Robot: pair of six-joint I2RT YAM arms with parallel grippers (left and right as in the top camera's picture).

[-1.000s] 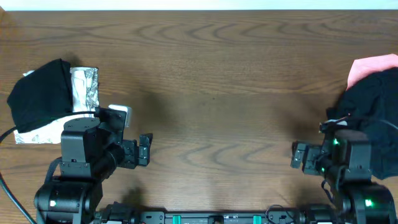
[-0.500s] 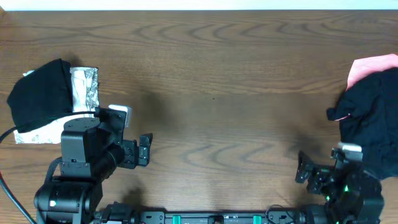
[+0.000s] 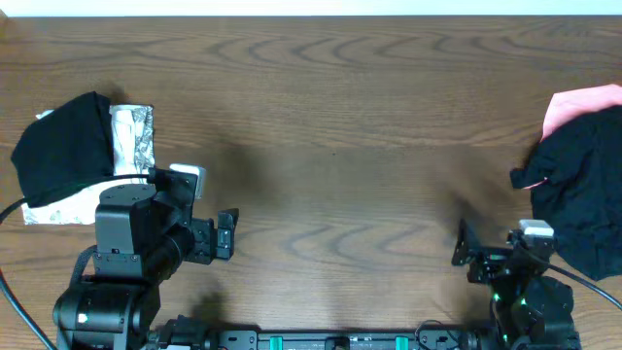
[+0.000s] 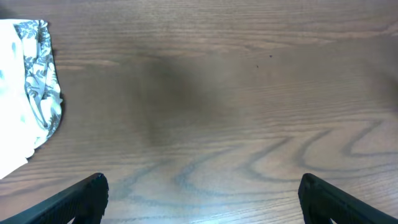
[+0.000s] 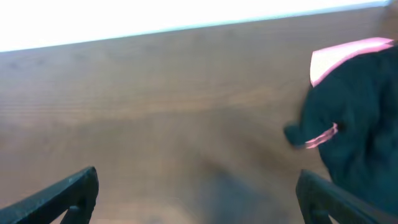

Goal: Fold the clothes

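On the left lies a folded black shirt on top of a white, grey-printed garment; the printed one also shows in the left wrist view. A crumpled black shirt lies at the right edge over a pink piece. The right wrist view shows that black shirt and the pink piece too. My left gripper hovers open over bare wood near the front left, with nothing between its fingers. At the front right, beside the black shirt and apart from it, my right gripper is open and empty.
The wooden table stretches between the two piles. Its far edge meets a bright white background. Both arm bases stand along the near edge, and a black cable runs off at the left.
The right arm has turned its gripper, which has otherwise barely moved. The left arm and both clothes piles have not moved.
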